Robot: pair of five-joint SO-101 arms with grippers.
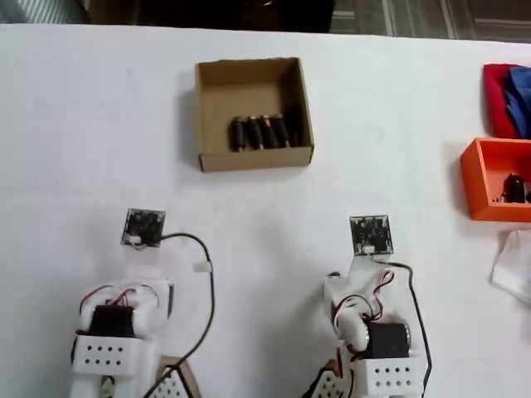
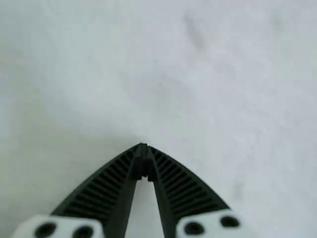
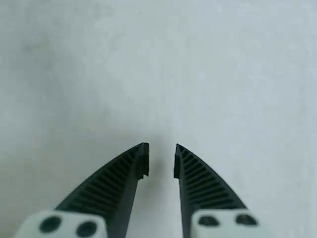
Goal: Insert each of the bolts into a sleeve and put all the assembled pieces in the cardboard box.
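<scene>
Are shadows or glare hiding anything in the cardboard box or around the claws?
High view: even light, no glare; the cardboard box shades its own inside, so the dark assembled pieces blend together at the right end. Left wrist view: soft shadow on the table around the shut left claw. Right wrist view: faint shadow by the open right claw.

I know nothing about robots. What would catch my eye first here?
A cardboard box sits in the middle of the table, a row of dark pieces lying inside. An orange bin stands at the high view's right edge. The left gripper is shut, the right gripper slightly open, both over bare table.
</scene>
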